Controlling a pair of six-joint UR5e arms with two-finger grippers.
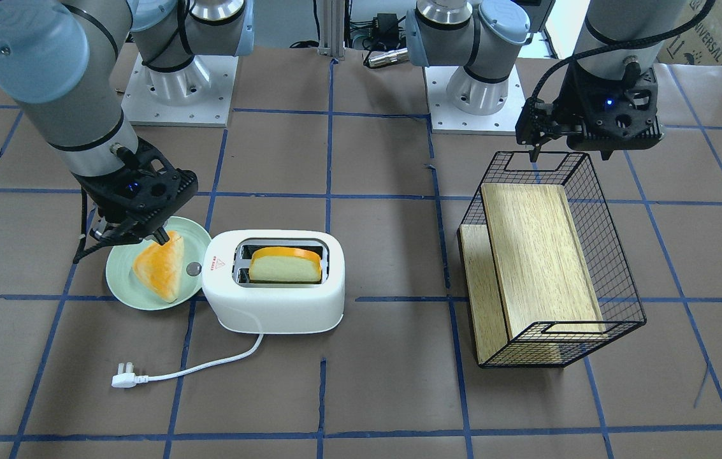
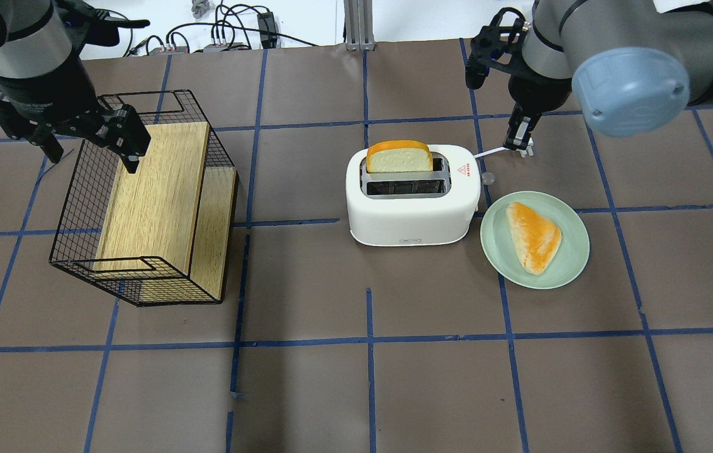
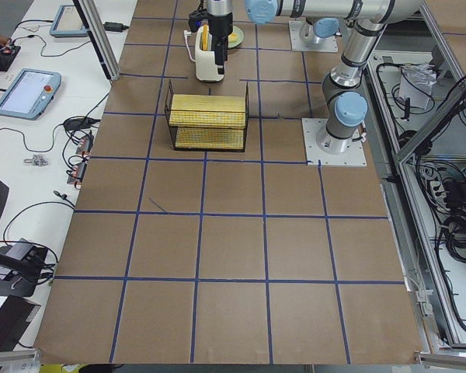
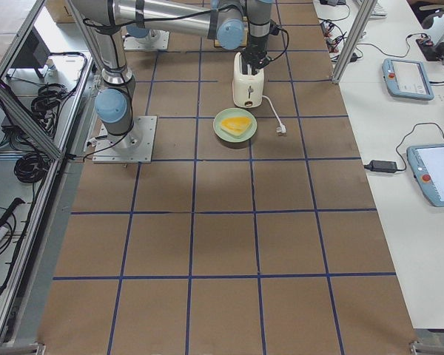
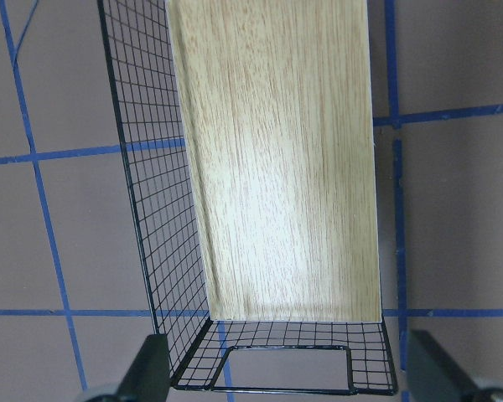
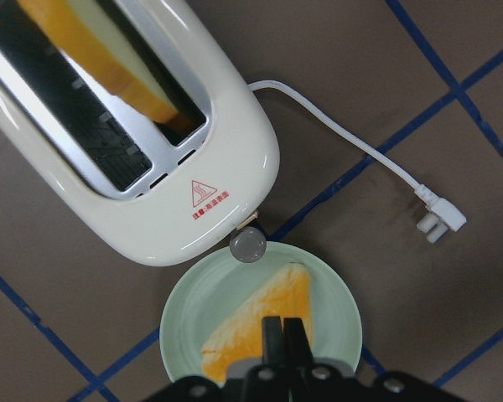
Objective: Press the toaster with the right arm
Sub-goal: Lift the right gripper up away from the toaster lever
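Note:
The white toaster [image 1: 274, 299] [image 2: 413, 217] [image 6: 151, 201] stands mid-table with a slice of bread [image 1: 284, 264] upright in one slot. Its round grey lever knob [image 1: 193, 269] [image 2: 489, 178] [image 6: 248, 244] sticks out at the end with the red triangle, toward the plate. My right gripper [image 1: 160, 240] [image 2: 515, 139] [image 6: 283, 331] is shut and empty. It hovers over the green plate beside the knob end, apart from the knob. My left gripper [image 2: 89, 148] [image 5: 289, 377] is open and empty above the wire basket's end.
A green plate [image 1: 122, 280] [image 2: 573, 258] with a piece of bread [image 1: 160, 271] [image 6: 268, 322] lies against the toaster's knob end. The white cord and plug [image 1: 123, 380] [image 6: 440, 222] lie on the table. A black wire basket [image 1: 615, 280] [image 2: 79, 201] holds wooden boards [image 1: 539, 255].

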